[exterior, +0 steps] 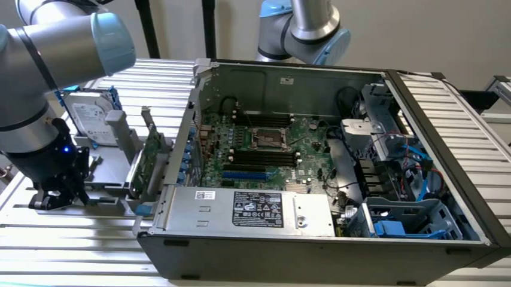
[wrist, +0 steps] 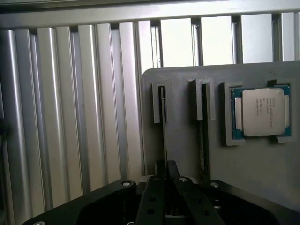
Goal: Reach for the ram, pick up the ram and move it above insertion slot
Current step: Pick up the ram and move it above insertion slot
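Nearest the wrist camera is the gripper (wrist: 165,165). Its black body is cut off by the frame edge. Its two fingers (wrist: 152,192) converge to a narrow point, drawn together just short of the near end of the ram (wrist: 162,126).

The ram is seen edge-on as a thin dark line, so its chips cannot be made out. It stands on edge in a slotted channel of the grey holder (wrist: 183,140), not yet lifted.

Just beside it, in the next channel, stands a second stick (wrist: 204,140), darker and equally hard to read. Beyond that a processor (wrist: 262,111) lies flat in a square recess. The holder rests on the slatted table (wrist: 70,117).

In the exterior view the open computer case (exterior: 319,251) lies in front, with the power supply (exterior: 248,209) at its near edge and the motherboard (exterior: 312,134) behind. The dark memory slots (exterior: 264,157) are well apart from the gripper (exterior: 56,197), which is low at the exterior view's left. The ram cannot be distinguished there. Behind are an expansion card (exterior: 152,156) and a hard drive (exterior: 90,119).
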You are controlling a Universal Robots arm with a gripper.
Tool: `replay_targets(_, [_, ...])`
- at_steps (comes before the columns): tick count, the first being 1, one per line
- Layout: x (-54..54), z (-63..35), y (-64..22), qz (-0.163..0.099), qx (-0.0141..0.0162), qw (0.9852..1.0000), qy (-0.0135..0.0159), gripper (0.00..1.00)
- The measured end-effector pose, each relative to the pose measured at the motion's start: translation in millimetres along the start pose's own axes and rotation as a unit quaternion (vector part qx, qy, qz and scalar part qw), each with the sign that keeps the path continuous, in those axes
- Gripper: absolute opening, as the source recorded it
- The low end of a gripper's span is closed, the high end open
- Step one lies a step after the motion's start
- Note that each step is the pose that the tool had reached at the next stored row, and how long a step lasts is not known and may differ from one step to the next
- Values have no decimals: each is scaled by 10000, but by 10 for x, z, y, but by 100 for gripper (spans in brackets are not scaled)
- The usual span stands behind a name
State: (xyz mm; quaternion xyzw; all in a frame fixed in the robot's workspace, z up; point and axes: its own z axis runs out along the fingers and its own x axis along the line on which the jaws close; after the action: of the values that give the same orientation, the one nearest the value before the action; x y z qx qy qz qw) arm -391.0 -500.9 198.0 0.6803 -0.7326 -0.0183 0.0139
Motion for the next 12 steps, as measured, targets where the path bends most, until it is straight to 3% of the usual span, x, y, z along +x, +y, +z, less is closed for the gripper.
replay_targets(12, [-1, -4, -2, 12, -11, 10000, 0, 13])
